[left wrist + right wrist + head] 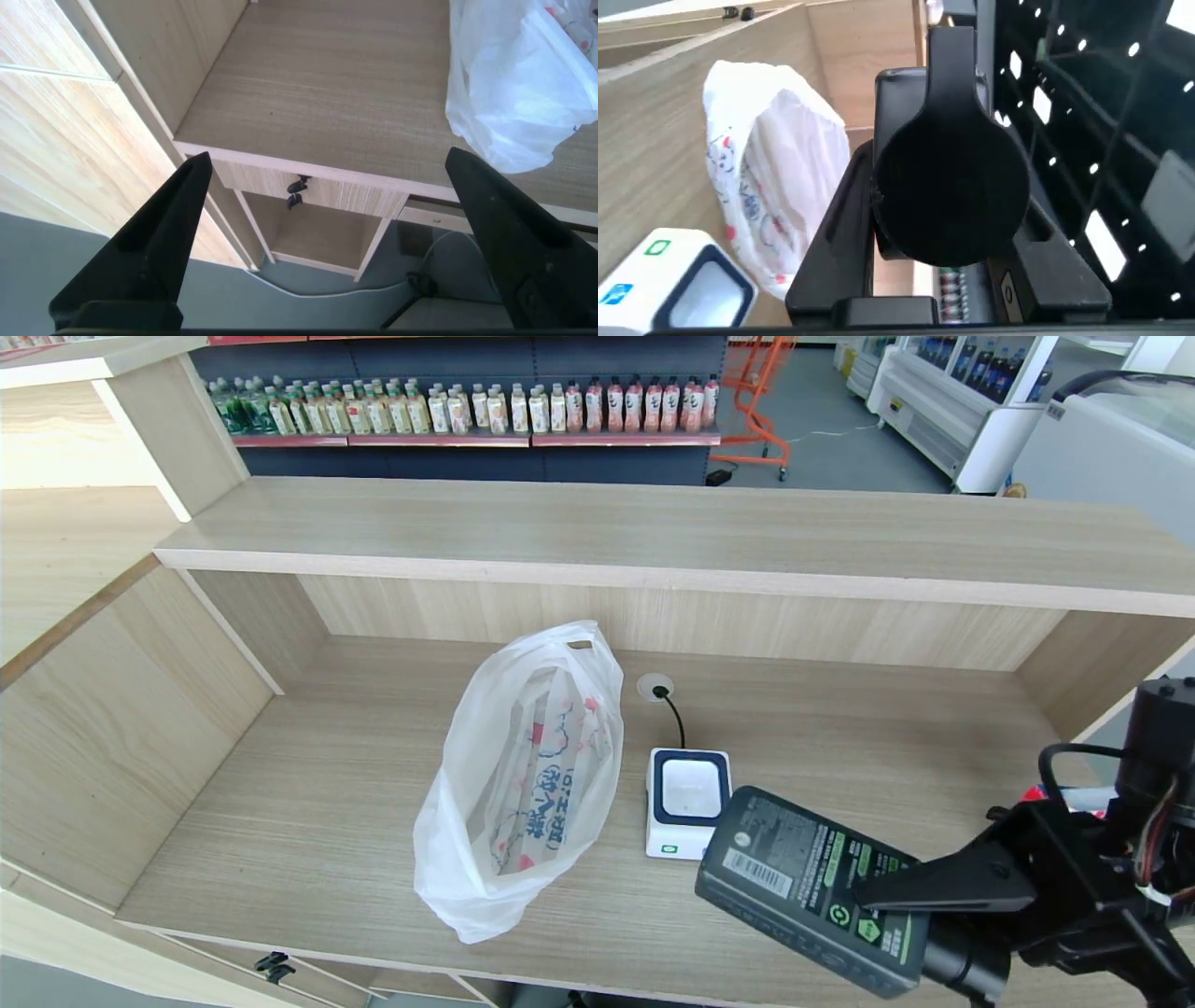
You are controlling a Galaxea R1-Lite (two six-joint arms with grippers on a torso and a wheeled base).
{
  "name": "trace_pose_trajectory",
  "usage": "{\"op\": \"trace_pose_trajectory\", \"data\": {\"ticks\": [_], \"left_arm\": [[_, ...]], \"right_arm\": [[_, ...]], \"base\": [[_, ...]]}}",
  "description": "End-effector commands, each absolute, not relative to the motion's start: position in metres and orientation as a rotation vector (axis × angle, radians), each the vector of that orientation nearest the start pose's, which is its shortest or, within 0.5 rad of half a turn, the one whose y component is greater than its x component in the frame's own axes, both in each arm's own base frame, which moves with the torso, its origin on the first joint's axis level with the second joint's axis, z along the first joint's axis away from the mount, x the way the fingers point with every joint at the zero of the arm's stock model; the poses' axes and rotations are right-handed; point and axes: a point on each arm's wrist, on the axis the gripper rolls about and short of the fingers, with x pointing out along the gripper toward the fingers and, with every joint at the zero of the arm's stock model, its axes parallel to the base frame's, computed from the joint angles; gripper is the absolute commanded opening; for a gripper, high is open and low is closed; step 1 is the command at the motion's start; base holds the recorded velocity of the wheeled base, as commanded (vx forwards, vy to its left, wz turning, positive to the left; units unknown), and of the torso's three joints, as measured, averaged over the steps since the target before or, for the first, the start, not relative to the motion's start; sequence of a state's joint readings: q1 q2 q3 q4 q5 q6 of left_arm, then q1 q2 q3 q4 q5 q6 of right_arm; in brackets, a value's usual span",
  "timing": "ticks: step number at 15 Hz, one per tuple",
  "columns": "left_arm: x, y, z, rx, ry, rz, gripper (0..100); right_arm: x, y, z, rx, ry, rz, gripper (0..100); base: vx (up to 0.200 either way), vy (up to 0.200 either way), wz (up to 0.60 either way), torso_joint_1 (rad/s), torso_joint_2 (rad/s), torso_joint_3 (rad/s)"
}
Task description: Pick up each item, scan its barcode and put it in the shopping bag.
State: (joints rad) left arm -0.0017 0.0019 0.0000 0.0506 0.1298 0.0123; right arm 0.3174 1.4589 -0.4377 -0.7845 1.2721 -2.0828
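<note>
Overhead, right pincer grips the dark box near the scanner; left pincer gapes wide.

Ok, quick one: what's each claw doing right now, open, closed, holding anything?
Left claw: open, nothing between its fingers.
Right claw: closed on the dark box, barcode side facing up.

at the frame's lower right the right gripper has its jaws clamped on a dark pack; the white shopping bag lies on the desk beside the scanner.
</note>
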Motion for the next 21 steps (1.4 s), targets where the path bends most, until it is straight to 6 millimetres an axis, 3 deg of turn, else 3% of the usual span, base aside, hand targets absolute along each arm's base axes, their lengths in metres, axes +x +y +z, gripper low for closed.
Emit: {"op": "trace_pose_trajectory", "data": {"ticks": [1, 3, 5, 8, 11, 14, 15, 18, 21], "left_arm": [[-0.023, 0.003, 0.07, 0.016, 0.053, 0.129, 100], [-0.023, 0.003, 0.07, 0.016, 0.053, 0.129, 100], [-0.023, 0.003, 0.07, 0.016, 0.053, 0.129, 100], [-0.023, 0.003, 0.07, 0.016, 0.053, 0.129, 100], [-0.023, 0.003, 0.07, 0.016, 0.053, 0.129, 100], [-0.023, 0.003, 0.07, 0.016, 0.053, 0.129, 100], [-0.023, 0.003, 0.07, 0.016, 0.053, 0.129, 100], [-0.023, 0.003, 0.07, 0.016, 0.053, 0.129, 100], [-0.023, 0.003, 0.07, 0.016, 0.053, 0.129, 100]], "right_arm": [[0.18, 0.05, 0.192, -1.399, -1.021, 1.024, 0], [0.181, 0.03, 0.194, -1.235, -0.584, 0.853, 0], [0.173, 0.028, 0.195, -1.04, -0.436, 0.835, 0], [0.178, 0.023, 0.188, -0.666, -0.106, 0.728, 0], [0.2, 0.037, 0.179, -0.255, 0.106, 0.758, 0], [0.213, 0.052, 0.169, 0.014, 0.264, 0.784, 0], [0.222, 0.065, 0.165, 0.178, 0.359, 0.764, 0], [0.246, 0.089, 0.153, 0.366, 0.492, 0.673, 0], [0.265, 0.102, 0.138, 0.363, 0.537, 0.631, 0]], "base": [[0.0, 0.0, 0.0, 0.0, 0.0, 0.0], [0.0, 0.0, 0.0, 0.0, 0.0, 0.0], [0.0, 0.0, 0.0, 0.0, 0.0, 0.0], [0.0, 0.0, 0.0, 0.0, 0.0, 0.0], [0.0, 0.0, 0.0, 0.0, 0.0, 0.0], [0.0, 0.0, 0.0, 0.0, 0.0, 0.0], [0.0, 0.0, 0.0, 0.0, 0.0, 0.0], [0.0, 0.0, 0.0, 0.0, 0.0, 0.0], [0.0, 0.0, 0.0, 0.0, 0.0, 0.0]]}}
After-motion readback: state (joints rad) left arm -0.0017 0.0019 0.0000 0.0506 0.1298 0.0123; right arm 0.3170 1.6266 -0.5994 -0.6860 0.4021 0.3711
